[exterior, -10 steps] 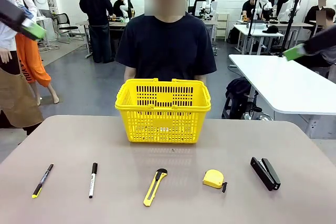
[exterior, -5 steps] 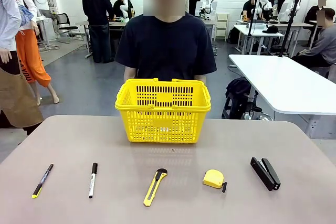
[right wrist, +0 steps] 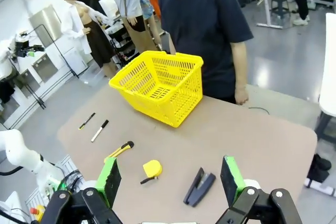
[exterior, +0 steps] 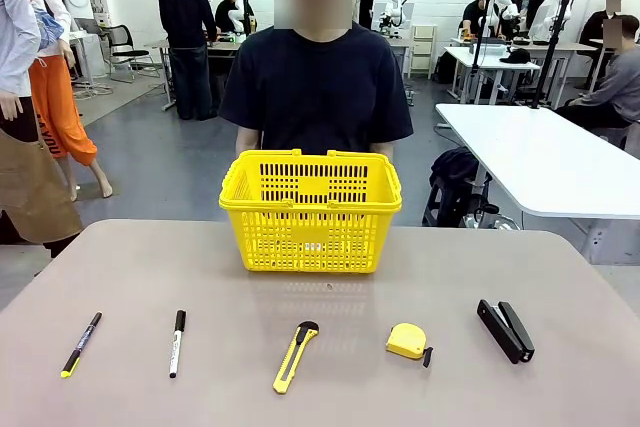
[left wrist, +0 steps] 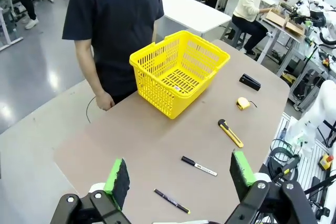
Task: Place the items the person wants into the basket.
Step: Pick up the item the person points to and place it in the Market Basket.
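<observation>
The black hinged stapler (right wrist: 199, 186) lies flat on the brown desk (right wrist: 252, 140), long axis running 1-to-7 o'clock, ahead at 1 o'clock from the nearer right gripper (right wrist: 169, 178), spread and empty like the left gripper (left wrist: 179, 174), with the bright yellow perforated plastic basket (right wrist: 157, 85) farther off at 11 o'clock.
</observation>
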### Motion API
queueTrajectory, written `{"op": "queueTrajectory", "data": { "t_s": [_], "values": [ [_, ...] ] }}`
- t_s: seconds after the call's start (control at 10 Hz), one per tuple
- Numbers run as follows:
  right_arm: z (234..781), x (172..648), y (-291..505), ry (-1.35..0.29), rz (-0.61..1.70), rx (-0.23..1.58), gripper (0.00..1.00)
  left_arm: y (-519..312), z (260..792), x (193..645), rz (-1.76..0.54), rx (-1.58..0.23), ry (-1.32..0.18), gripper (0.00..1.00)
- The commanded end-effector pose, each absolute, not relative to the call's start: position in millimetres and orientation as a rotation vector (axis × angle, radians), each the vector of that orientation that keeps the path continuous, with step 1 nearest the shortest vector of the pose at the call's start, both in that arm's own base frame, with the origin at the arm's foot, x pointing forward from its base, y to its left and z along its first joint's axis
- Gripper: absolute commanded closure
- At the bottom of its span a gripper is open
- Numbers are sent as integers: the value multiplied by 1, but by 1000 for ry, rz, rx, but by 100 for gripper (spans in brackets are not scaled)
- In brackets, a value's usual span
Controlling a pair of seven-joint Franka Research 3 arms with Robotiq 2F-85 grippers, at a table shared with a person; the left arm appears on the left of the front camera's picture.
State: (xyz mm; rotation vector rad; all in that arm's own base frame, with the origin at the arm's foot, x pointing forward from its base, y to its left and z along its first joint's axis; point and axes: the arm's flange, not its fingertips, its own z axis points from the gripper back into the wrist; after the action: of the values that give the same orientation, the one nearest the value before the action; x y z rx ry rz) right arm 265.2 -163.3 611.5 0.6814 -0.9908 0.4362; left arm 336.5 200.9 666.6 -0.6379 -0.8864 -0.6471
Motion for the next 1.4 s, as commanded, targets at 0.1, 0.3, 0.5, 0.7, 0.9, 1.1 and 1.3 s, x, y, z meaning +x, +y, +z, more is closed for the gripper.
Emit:
{"op": "queueTrajectory", "data": {
  "t_s": [0.1, 0.3, 0.5, 0.7, 0.9, 1.1, 1.3],
  "values": [
    [612, 237, -172, -878, 458, 611, 0, 216, 664, 320, -656, -646, -881, 0],
    [613, 236, -174, -859, 453, 604, 0, 210, 664, 319, -635, -636, -846, 0],
    [615, 237, -172, -860, 461, 606, 0, 210, 662, 320, -611, -620, -800, 0],
    [611, 234, -173, -875, 444, 614, 0, 214, 663, 318, -626, -644, -853, 0],
    [611, 234, -173, -875, 444, 614, 0, 214, 663, 318, -626, -644, -853, 0],
    [611, 234, -173, -875, 444, 614, 0, 214, 663, 318, -626, -644, -853, 0],
    [611, 234, -173, -875, 444, 614, 0, 214, 663, 318, -626, -644, -853, 0]
  ]
}}
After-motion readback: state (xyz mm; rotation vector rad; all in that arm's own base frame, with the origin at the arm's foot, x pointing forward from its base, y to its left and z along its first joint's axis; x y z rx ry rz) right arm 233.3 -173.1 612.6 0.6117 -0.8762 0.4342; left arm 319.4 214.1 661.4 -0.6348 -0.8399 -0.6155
